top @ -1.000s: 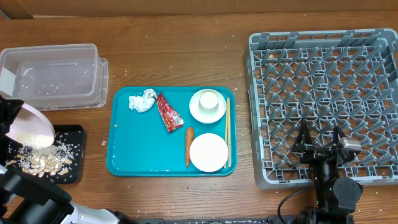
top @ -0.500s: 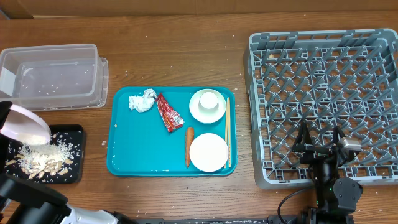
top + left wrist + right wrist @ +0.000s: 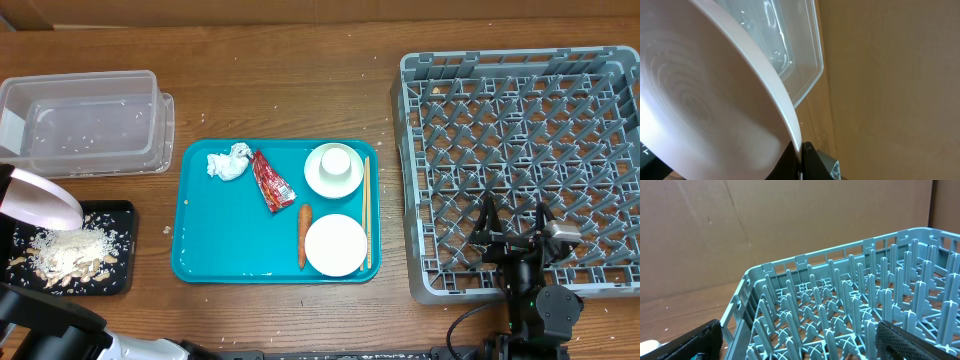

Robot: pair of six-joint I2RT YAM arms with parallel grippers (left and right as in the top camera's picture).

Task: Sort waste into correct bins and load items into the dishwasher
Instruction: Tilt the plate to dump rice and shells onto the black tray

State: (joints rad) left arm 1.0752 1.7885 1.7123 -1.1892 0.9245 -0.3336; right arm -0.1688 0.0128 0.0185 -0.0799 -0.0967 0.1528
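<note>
Left gripper (image 3: pixel 801 159) is closed on the rim of the one plate (image 3: pixel 42 198), which in the left wrist view fills the left of the frame as a tilted pale disc (image 3: pixel 705 100) with a dark finger at its lower edge. In the overhead view the plate hangs tilted at the far left, over the upper left corner of the black tray (image 3: pixel 118 212). That tray holds one heap of beige and white scraps (image 3: pixel 68 250), with a few bits spread around the heap.

Just above it, in the upper left, stands the one clear tub (image 3: pixel 85 122); nothing lies on its floor.

At the centre of the frame the teal tray (image 3: pixel 215 250) carries the rest:
- one crumpled tissue (image 3: pixel 228 162) at its upper left
- one red wrapper (image 3: pixel 270 182) just right of the tissue
- one carrot (image 3: pixel 303 235) lying lengthwise below the wrapper
- two bowls: the upper bowl (image 3: pixel 313 175) with the one cup (image 3: pixel 335 160) standing in it, and the lower bowl (image 3: pixel 335 244) beside the carrot
- one pair of chopsticks (image 3: pixel 366 210) along the tray's right edge

The rack (image 3: pixel 525 100) fills the right side of the table (image 3: pixel 300 80). Right gripper (image 3: pixel 515 228) sits over the rack's lower right part, fingers spread wide with nothing between them.
</note>
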